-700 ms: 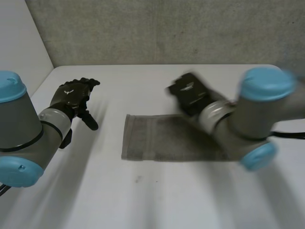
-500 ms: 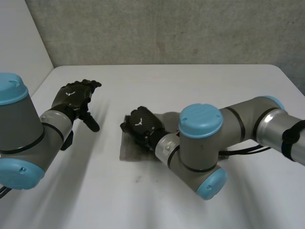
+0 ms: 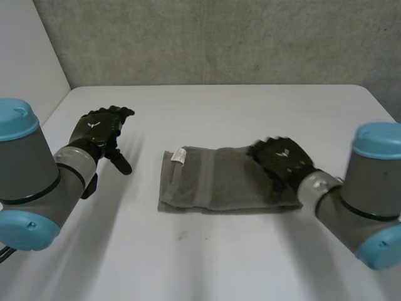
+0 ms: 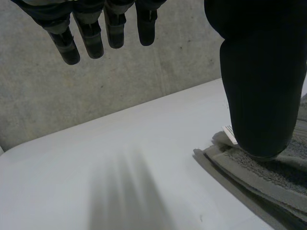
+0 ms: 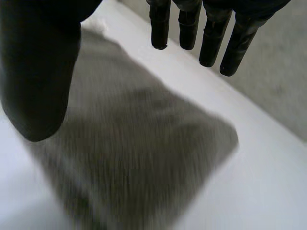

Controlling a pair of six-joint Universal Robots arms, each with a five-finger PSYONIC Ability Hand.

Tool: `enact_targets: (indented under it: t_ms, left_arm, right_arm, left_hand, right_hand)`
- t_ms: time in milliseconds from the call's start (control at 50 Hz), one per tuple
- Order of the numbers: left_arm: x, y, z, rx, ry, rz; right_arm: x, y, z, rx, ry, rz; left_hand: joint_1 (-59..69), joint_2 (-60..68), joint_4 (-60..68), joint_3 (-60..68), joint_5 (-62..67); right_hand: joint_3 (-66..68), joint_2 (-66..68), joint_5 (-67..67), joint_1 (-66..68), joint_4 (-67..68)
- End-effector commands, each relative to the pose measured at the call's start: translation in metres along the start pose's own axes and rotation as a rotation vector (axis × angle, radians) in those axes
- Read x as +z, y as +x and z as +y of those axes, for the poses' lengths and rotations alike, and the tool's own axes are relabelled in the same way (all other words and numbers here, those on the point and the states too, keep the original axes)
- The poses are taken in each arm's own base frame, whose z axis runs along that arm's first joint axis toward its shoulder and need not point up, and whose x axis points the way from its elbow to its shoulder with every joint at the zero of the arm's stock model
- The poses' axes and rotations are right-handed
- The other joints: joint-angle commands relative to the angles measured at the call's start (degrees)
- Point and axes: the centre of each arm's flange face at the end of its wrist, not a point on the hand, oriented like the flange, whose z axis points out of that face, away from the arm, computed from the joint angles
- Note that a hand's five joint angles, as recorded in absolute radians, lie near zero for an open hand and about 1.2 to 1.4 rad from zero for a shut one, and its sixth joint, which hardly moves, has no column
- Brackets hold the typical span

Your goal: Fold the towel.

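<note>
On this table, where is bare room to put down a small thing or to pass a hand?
Free: the strip of table between the towel and the wall; the gap between the left hand and the towel's labelled end; the front part, before the towel. Crowded: the towel's other end, where the open right hand is over it.

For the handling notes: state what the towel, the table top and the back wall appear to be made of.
The towel: grey terry cloth, likely cotton; matte, looped nap with a flat woven band, and a small sewn label at one end. The table: smooth white top, perhaps laminate or painted board; even, no grain. The wall: seems bare concrete; rough, mottled grey, matte.
</note>
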Motion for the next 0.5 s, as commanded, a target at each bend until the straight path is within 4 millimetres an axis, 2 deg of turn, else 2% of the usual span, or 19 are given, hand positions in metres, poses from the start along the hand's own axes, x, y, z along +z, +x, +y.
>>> enact_targets:
  t_ms: [20,40,60,100,120,140,220,260,280,320,340,360,380,420,440,480,500]
  left_arm:
    - [-0.001,0.009,0.001,0.011,0.011,0.024]
    - [-0.001,0.009,0.001,0.011,0.011,0.024]
    - [-0.002,0.01,0.001,0.012,0.015,0.028]
    - [-0.002,0.011,0.002,0.014,0.014,0.031]
    - [-0.003,0.013,0.002,0.014,0.012,0.034]
    - [-0.003,0.013,0.002,0.014,0.014,0.034]
    - [-0.004,0.013,0.002,0.014,0.014,0.034]
    - [-0.004,0.012,0.001,0.014,0.018,0.034]
    - [-0.004,0.012,0.001,0.014,0.018,0.034]
    - [-0.004,0.013,-0.001,0.014,0.023,0.036]
    - [-0.005,0.013,-0.003,0.014,0.031,0.034]
    - [-0.005,0.013,-0.006,0.014,0.037,0.034]
    - [-0.005,0.013,-0.006,0.014,0.037,0.034]
    - [-0.005,0.013,-0.013,0.014,0.058,0.031]
    - [-0.005,0.012,-0.013,0.014,0.058,0.031]
    - [-0.004,0.012,-0.018,0.009,0.072,0.029]
    - [-0.004,0.012,-0.018,0.009,0.072,0.029]
  right_arm:
    - [-0.001,0.026,0.044,-0.024,-0.091,0.076]
    - [-0.001,0.026,0.044,-0.024,-0.091,0.076]
    - [0.001,0.028,0.05,-0.041,-0.098,0.083]
    - [0.006,0.032,0.055,-0.074,-0.09,0.108]
    - [0.006,0.032,0.055,-0.074,-0.09,0.109]
    - [0.008,0.033,0.054,-0.086,-0.079,0.114]
    - [0.009,0.037,0.048,-0.102,-0.054,0.129]
    - [0.01,0.038,0.032,-0.144,-0.005,0.135]
    - [0.01,0.038,0.032,-0.145,-0.004,0.135]
    - [0.012,0.038,0.006,-0.224,0.071,0.142]
    - [0.012,0.037,0.006,-0.224,0.072,0.142]
    - [0.015,0.02,-0.01,-0.259,0.124,0.102]
    - [0.015,0.019,-0.01,-0.259,0.125,0.101]
    - [0.017,-0.041,-0.044,-0.328,0.251,-0.028]
    - [0.017,-0.041,-0.044,-0.328,0.252,-0.029]
    - [0.019,-0.09,-0.059,-0.364,0.313,-0.14]
    - [0.019,-0.09,-0.059,-0.364,0.313,-0.14]
  left_hand:
    - [0.13,0.6,0.48,0.56,-1.5]
    - [0.13,0.6,0.48,0.56,-1.5]
    - [0.13,0.6,0.48,0.56,-1.5]
    - [0.13,0.6,0.48,0.56,-1.5]
    - [0.13,0.6,0.48,0.56,-1.5]
    - [0.13,0.6,0.48,0.56,-1.5]
    - [0.13,0.6,0.48,0.56,-1.5]
    - [0.13,0.6,0.48,0.56,-1.5]
    - [0.13,0.6,0.48,0.56,-1.5]
    - [0.13,0.6,0.48,0.56,-1.5]
    - [0.13,0.6,0.48,0.56,-1.5]
    - [0.13,0.6,0.48,0.56,-1.5]
    - [0.13,0.6,0.48,0.56,-1.5]
    - [0.13,0.6,0.48,0.56,-1.5]
    - [0.13,0.6,0.48,0.56,-1.5]
    - [0.13,0.6,0.48,0.56,-1.5]
    - [0.13,0.6,0.48,0.56,-1.5]
  right_hand:
    - [9.84,9.14,10.38,10.27,8.76]
    - [9.92,9.21,10.45,10.34,8.83]
    - [20.41,19.7,20.94,20.83,19.32]
    - [49.47,48.76,50.0,49.89,48.38]
    - [49.61,48.9,50.15,50.03,48.52]
    - [64.94,64.23,65.47,65.36,63.85]
    - [66.38,65.67,66.91,66.8,65.29]
    - [66.38,65.67,66.91,66.8,65.29]
    - [66.38,65.67,66.91,66.8,65.29]
    - [66.38,65.67,66.91,66.8,65.29]
    - [66.38,65.67,66.91,66.8,65.29]
    - [66.38,65.67,66.91,66.8,65.29]
    - [66.38,65.67,66.91,66.8,65.29]
    - [66.38,65.67,66.91,66.8,65.29]
    - [66.38,65.67,66.91,66.8,65.29]
    - [66.38,65.67,66.91,66.8,65.29]
    - [66.38,65.67,66.91,66.8,65.29]
